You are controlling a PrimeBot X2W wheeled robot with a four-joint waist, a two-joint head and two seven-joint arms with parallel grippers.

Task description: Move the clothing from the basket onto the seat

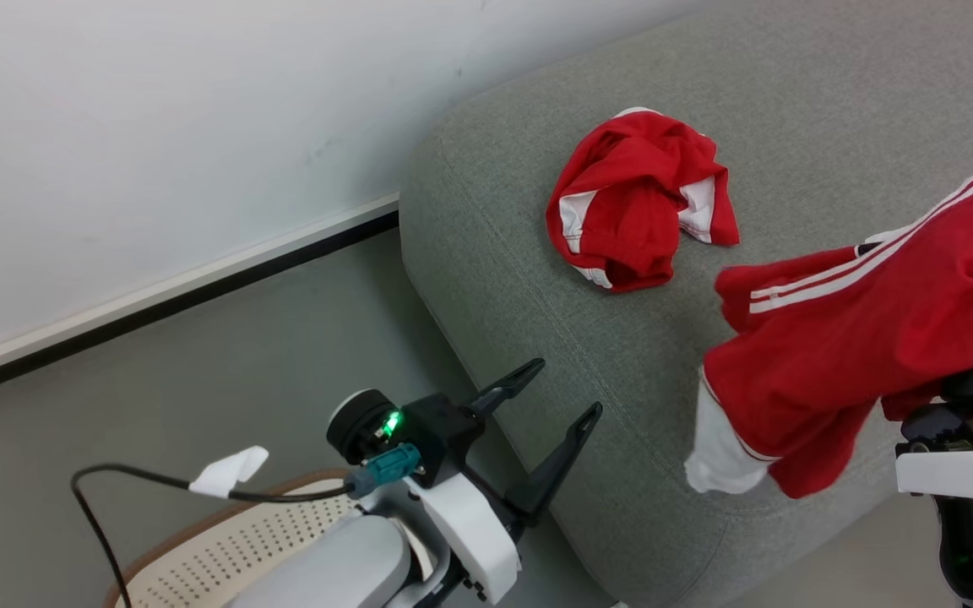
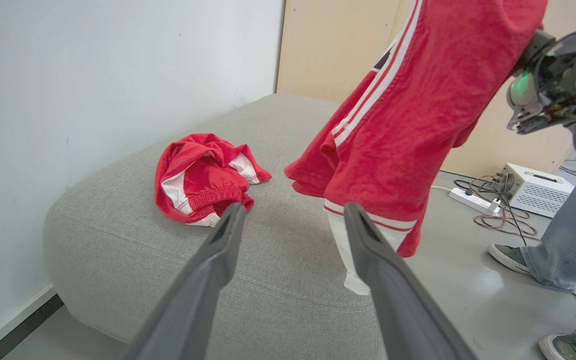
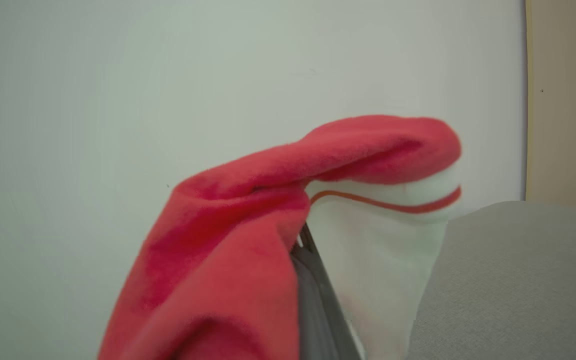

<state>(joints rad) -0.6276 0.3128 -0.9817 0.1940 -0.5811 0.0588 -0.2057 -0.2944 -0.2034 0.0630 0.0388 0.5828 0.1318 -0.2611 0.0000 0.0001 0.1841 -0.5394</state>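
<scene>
One piece of the red clothing lies crumpled on the grey seat; in the left wrist view this piece lies just past my fingertips. A second red garment with white stripes hangs above the seat's front right part, with my right gripper shut on it; the cloth drapes over the fingers and hides most of them. My left gripper stands open and empty at the seat's front edge, above the floor. A corner of the basket shows at the bottom left, under my left forearm.
A white wall with a dark skirting strip runs along the left. In the left wrist view a person's legs and shoes stand on the floor to the right, near a white box, a power strip and cables.
</scene>
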